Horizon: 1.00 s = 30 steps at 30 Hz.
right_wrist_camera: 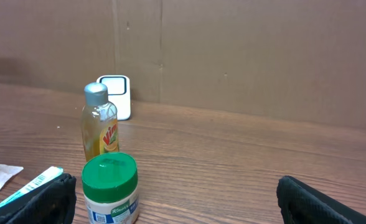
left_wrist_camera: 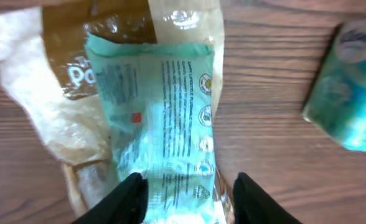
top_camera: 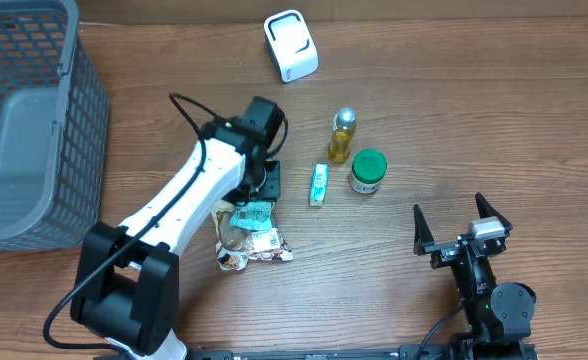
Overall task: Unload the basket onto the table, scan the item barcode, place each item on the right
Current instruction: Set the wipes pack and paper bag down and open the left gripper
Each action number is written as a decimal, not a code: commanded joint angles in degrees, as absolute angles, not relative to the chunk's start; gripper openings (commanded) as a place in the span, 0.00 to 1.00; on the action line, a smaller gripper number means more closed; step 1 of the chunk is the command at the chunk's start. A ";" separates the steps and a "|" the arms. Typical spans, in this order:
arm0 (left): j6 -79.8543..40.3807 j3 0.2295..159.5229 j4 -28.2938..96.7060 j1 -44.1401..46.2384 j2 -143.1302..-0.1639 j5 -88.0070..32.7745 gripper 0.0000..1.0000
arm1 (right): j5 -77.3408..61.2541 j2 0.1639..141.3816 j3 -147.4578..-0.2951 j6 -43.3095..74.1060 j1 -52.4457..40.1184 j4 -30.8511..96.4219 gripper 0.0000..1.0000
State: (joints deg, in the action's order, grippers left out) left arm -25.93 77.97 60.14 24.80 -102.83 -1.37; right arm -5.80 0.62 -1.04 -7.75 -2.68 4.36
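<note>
First, from overhead: a green packet [top_camera: 253, 214] lies on the wooden table [top_camera: 454, 110], left of centre and toward the near edge, on top of a crumpled clear bag [top_camera: 236, 248]. The left arm [top_camera: 179, 205] stretches from the near left edge diagonally to the far right, then bends down over the pile, with the left gripper [top_camera: 255, 200] pointing down at the packet. A white scanner [top_camera: 291, 45] stands at the far side. A yellow bottle [top_camera: 343, 136], a green-lidded jar [top_camera: 367, 171] and a small tube [top_camera: 319, 185] sit right of the packet. A grey basket [top_camera: 74, 120] is at far left. The right gripper [top_camera: 448, 208] rests near the right, well apart from everything.

In the left wrist view, the packet's long axis runs straight away from the camera, its print sideways. The jaws are partly spread and straddle its near end, with the right finger clear of the packet's edge.

In the right wrist view, the right jaws are spread wide with nothing between them, facing the jar and bottle.
</note>
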 commanded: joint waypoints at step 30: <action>-24.03 64.31 57.28 24.25 -103.50 3.07 0.29 | -6.11 0.23 -0.45 -7.99 -2.92 4.23 1.00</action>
State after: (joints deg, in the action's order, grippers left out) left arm -24.91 67.83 58.15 24.47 -102.87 1.17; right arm -5.78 0.62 -1.04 -7.75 -2.68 4.38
